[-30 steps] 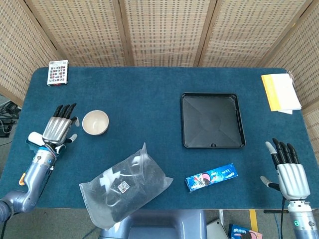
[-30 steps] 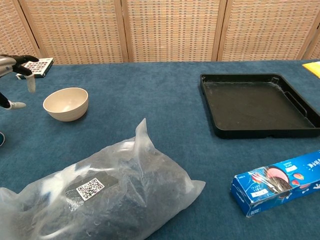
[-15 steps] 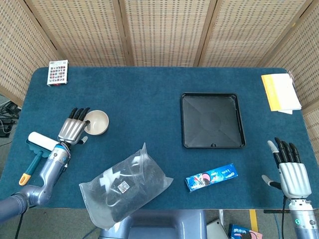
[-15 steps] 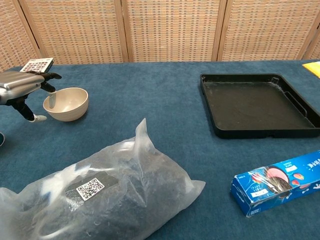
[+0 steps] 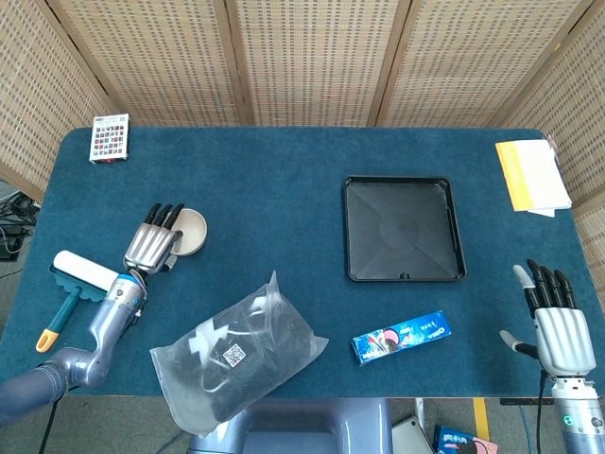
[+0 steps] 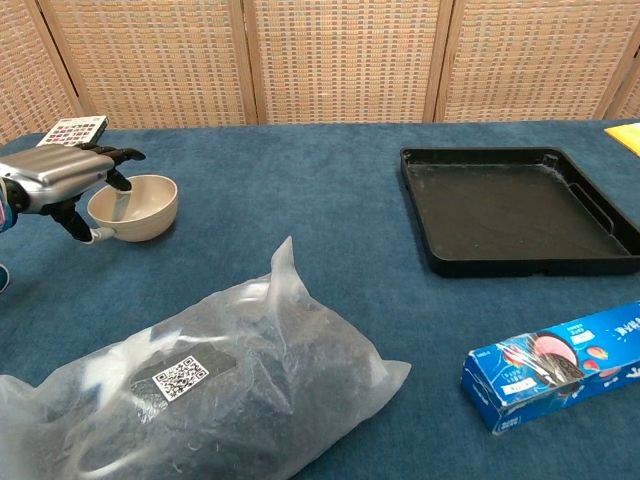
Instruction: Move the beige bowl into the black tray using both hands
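The left robot hand [image 5: 151, 245] is reaching over the near left edge of the beige bowl [image 5: 190, 232], fingers spread and dipping inside, thumb by the outer wall, not squeezing yet. The bowl is sitting on the left of the tabletop [image 5: 284, 189], far from the black tray [image 5: 404, 229]. The right robot hand [image 5: 554, 326] is waiting open, near right. Next, I think, comes gripping and lifting.

Head view straight down from high; chest view lower, slanting down (both on table [image 5: 284, 170]).
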Robot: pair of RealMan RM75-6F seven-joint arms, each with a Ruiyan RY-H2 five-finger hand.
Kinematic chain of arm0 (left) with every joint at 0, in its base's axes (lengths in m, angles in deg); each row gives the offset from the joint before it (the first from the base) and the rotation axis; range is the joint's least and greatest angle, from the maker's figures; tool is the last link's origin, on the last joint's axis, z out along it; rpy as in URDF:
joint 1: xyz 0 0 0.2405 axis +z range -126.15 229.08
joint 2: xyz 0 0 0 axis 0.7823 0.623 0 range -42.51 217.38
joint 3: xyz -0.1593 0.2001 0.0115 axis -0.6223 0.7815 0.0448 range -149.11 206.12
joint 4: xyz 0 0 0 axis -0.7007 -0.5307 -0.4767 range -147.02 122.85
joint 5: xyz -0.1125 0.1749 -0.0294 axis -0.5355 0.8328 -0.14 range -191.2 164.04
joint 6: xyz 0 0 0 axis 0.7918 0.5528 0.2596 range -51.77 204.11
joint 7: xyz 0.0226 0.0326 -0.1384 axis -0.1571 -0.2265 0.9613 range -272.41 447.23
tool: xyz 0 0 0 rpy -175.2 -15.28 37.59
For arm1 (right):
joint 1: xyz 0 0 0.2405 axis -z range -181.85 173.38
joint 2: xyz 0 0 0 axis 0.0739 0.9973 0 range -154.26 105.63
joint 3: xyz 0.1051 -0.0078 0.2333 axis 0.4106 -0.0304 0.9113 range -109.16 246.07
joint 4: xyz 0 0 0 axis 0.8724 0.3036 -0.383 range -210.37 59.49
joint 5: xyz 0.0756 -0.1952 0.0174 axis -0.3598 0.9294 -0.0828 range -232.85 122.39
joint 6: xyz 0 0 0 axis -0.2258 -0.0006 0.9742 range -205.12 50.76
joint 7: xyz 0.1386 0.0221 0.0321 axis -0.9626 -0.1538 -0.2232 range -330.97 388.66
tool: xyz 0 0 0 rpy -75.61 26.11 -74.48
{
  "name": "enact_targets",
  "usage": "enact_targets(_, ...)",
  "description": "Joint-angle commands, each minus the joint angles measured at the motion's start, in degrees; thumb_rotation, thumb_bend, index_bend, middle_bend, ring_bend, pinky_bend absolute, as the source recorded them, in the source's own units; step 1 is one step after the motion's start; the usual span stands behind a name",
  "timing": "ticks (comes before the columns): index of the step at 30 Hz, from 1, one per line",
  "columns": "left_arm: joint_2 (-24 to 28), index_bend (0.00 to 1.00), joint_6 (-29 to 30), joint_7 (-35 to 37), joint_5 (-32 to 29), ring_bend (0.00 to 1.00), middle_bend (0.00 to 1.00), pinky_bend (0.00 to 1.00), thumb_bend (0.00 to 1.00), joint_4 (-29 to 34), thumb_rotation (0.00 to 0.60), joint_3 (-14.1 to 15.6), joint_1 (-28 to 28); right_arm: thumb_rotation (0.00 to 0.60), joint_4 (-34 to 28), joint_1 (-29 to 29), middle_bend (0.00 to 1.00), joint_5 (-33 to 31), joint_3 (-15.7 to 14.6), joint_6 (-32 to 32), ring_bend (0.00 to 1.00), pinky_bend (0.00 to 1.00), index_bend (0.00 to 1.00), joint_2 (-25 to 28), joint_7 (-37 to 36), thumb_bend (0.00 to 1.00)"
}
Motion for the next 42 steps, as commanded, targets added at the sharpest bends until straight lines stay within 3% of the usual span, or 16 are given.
enact_targets(1,-0.3,0.6,0.1,-0.4,-0.1,0.0,0.0,0.0,0.42,-0.4,0.6,0.2,-0.1,0.6,0.0,0.0,0.0,0.0,0.0,-0.1,0.0,0.0,0.06,0.0,-0.1,0.14)
enact_targets(6,-0.6,0.64,0.7,-0.5,-0.1,0.0,0.0,0.0,0.53,-0.7,0.6,0.6,-0.1,0.6,0.0,0.1,0.0,0.3,0.0,-0.4,0.0,0.0,0.06,0.0,-0.3,0.14)
enact_targets(21,0.7,0.66,5.3,0.7,3.6,0.0,0.0,0.0,0.54,1.4,0.6,0.2,-0.8,0.6,-0.5,0.3,0.0,0.1,0.2,-0.9,0.0,0.0,0.06,0.6,-1.2,0.14)
enact_targets(33,-2.4,0.66,0.3,-4.5,1.4,0.0,0.0,0.0,0.54,2.6,0.6,-4.6,-9.1,0.6,0.5,0.6,0.0,-2.0,1.3,-0.5,0.0,0.0,0.06,1.4,-4.2,0.14)
enact_targets(42,-8.4,0.65,-4.3,-6.3,-0.6,0.0,0.0,0.0,0.54,-1.8,0.6,-7.1,-16.8,0.6,2.5,0.9,0.0,-5.0,2.2,1.0,0.0,0.0,0.06,1.8,-7.0,0.14)
